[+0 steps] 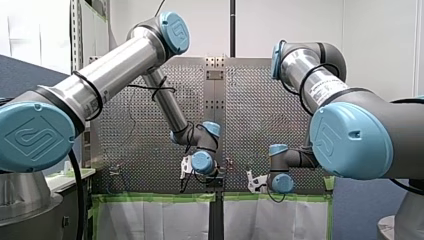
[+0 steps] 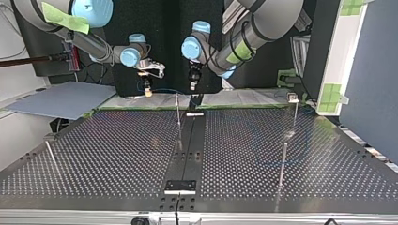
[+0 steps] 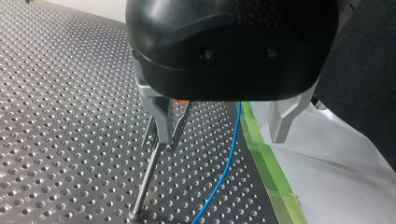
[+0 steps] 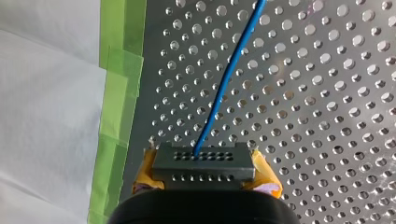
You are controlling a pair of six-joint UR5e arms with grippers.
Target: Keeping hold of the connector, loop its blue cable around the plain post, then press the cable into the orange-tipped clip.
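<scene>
My right gripper (image 4: 205,173) is clenching the dark connector (image 4: 204,161) between its yellow pads (image 4: 266,176). The blue cable (image 4: 224,84) is running out of the connector and ahead of the gripper over the perforated table (image 4: 327,93). In the top view this gripper is hanging near eleven o'clock at the table's far edge, and my left gripper (image 3: 222,121) near twelve. The left one's metal fingers (image 3: 161,116) are standing spread, grasping nothing — the orange-tipped clip (image 3: 149,172) is rising just beside one finger, with the cable passing below, between the two.
</scene>
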